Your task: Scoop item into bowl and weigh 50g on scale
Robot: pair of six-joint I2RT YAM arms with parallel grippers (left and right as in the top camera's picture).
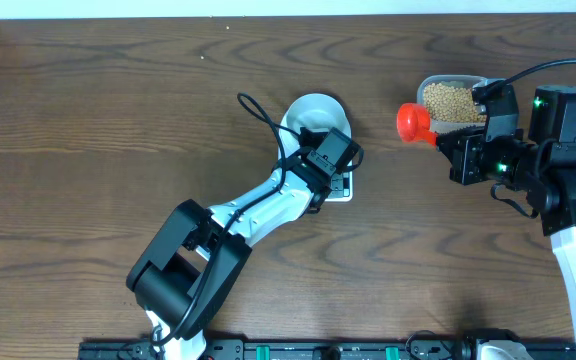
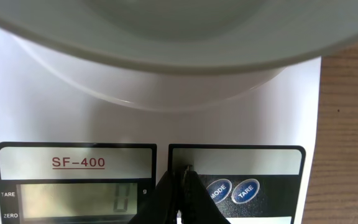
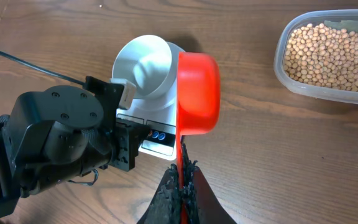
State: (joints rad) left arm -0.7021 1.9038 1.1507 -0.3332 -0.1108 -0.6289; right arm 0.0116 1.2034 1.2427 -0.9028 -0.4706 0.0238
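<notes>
Atop the white scale (image 2: 48, 115) sits a pale bowl (image 2: 179, 37); left gripper (image 2: 183, 174) closed, right gripper (image 3: 183, 174) pinching red scoop (image 3: 197, 93).

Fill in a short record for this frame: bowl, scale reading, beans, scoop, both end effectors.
bowl: small round pale bowl, empty, on white flat digital scale
display: grey LCD reads 0
beans: small round tan beans in clear plastic tub
left end effector: shut, tips at scale's button panel
right end effector: shut on handle of red plastic scoop
</notes>
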